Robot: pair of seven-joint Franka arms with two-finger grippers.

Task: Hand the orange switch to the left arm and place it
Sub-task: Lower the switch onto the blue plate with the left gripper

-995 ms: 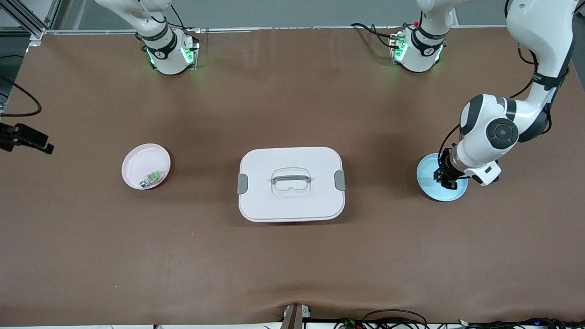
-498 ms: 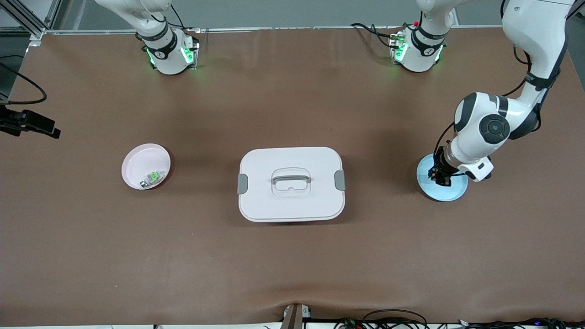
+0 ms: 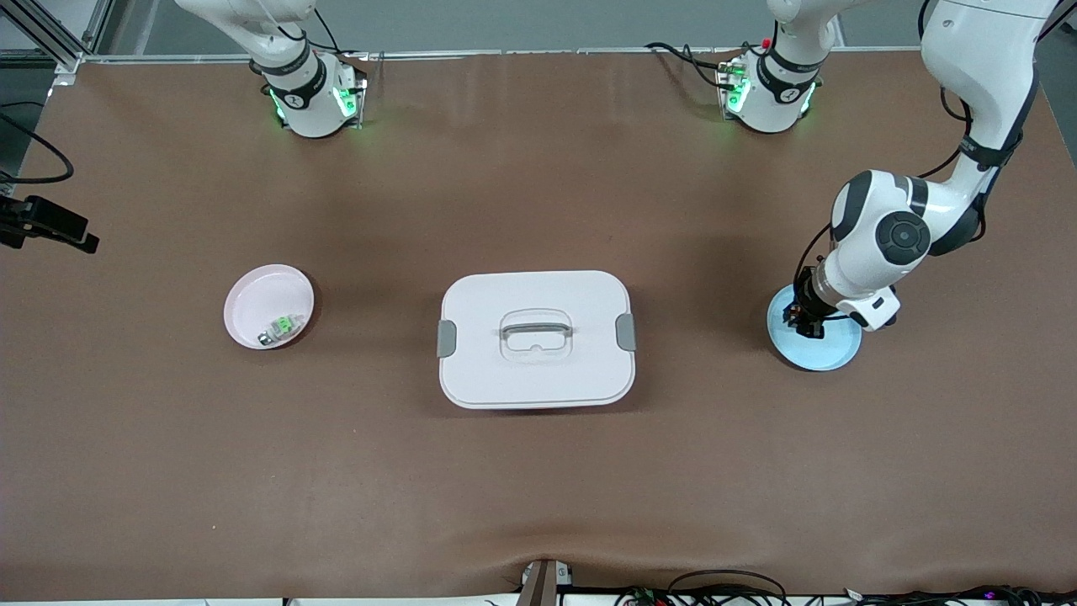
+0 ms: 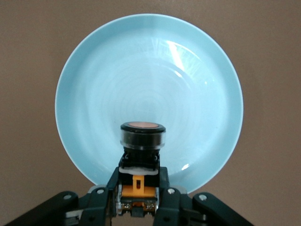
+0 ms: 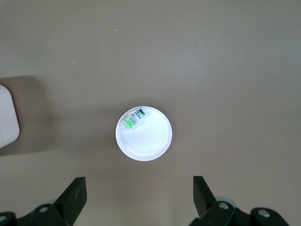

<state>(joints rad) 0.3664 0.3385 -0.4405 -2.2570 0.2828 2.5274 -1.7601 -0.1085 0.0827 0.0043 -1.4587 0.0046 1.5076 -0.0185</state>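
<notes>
I count one box (image 3: pixel 536 338) mid-worktop and two plates. My left hand (image 4: pixel 139 203) grips the one orange switch (image 4: pixel 141 157) over the blue plate (image 4: pixel 94 94) toward the left arm's end. My right hand (image 5: pixel 138 193), spread wide, hangs above the pink plate (image 5: pixel 150 141) holding one green switch (image 5: pixel 128 123).

Orange-capped black switch (image 4: pixel 142 141), pale blue plate (image 4: pixel 94 94), white box (image 3: pixel 536 338) with grey latches, brown table (image 3: pixel 538 471).
</notes>
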